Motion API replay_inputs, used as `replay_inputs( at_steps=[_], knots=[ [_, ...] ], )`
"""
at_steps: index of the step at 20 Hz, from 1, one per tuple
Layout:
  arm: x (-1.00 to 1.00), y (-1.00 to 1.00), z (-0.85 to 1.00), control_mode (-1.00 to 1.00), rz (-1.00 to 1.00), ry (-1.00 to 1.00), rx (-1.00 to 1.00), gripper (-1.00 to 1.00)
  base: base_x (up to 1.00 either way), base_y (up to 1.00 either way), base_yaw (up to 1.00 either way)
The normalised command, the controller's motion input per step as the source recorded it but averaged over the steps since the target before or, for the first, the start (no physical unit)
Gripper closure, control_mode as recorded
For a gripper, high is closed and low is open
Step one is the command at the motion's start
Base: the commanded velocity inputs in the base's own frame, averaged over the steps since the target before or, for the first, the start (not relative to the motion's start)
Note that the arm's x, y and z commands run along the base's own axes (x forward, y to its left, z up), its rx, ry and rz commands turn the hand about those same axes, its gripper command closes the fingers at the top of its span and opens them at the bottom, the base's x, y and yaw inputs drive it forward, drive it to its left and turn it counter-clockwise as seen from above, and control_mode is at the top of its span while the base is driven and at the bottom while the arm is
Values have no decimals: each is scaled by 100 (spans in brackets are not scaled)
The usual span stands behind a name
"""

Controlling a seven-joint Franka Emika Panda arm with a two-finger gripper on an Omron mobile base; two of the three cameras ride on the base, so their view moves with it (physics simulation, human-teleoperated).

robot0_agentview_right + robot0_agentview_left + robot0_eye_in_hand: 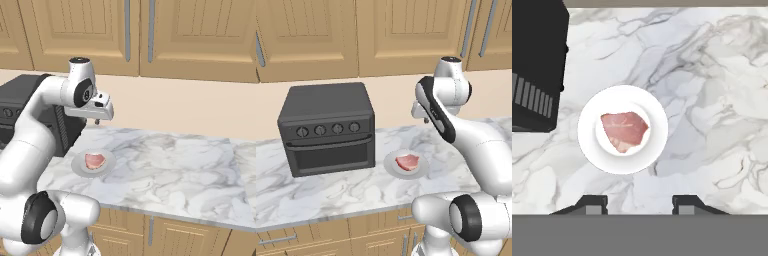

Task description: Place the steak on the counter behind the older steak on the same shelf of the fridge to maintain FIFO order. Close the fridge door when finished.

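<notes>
- Oven (328, 127): a dark grey box with four knobs above its door, standing at the left of the counter (331, 187), back against the wall. In the hand view its corner sits at the upper left.
- Plate (421, 170): round and white, on the counter just right of the oven, nearer the front edge than the back wall, apart from the oven.
- Steak (407, 162): a pink-red slab with a paler edge, lying flat in the middle of the plate. Nothing touches it.
- Gripper (639, 205): hangs above the counter, looking straight down on the plate; the steak lies a little left of its centre line. The two fingertips (594, 205) stand apart with bare marble between them, holding nothing. In the base views the hand is well above the plate, up near the wall.
- Right of the plate the marbled counter runs on to its right end.
- Wooden cabinets (130, 35) hang along the wall above the counter.
</notes>
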Motion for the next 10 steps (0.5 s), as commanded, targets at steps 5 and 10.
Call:
replay_inputs(
  at_steps=[5, 10],
  knots=[
    [-15, 11, -8, -100, 0, 0, 0, -100, 0, 0, 0],
    [-9, 8, -52, -100, 1, 2, 2, -100, 0, 0, 0]
  ],
)
